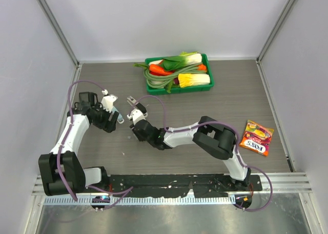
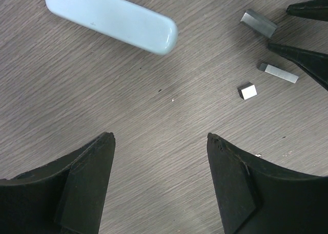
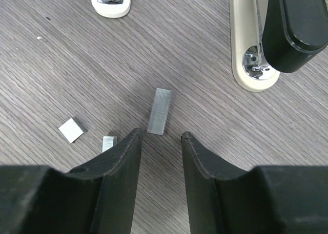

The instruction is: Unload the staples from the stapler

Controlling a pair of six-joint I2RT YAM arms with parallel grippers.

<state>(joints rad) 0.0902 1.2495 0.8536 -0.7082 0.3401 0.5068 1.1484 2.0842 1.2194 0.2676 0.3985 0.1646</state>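
Right gripper [image 3: 161, 135] is hovering low over the table [image 1: 230, 111], its jaws standing partly apart and gripping nothing. One strip of the staples [image 3: 159, 111] is lying just ahead of its tips, with another strip and a short bit lying off to one side. Left gripper [image 2: 160, 137] is hanging wide open and empty, and the stapler [image 2: 113, 21] is lying flat on the table beyond it, touching neither gripper. Judgement: staples are already lying outside the stapler, so the step in hand is probably collecting that strip. The next move is calling for a short advance and descent until the jaws are straddling its narrow width. Whether any are remaining inside cannot be told. Green tray [image 1: 179, 91] at the far side is holding only vegetables [image 1: 177, 70], well apart from the work. A snack packet [image 1: 257, 137] is lying loose at the right.
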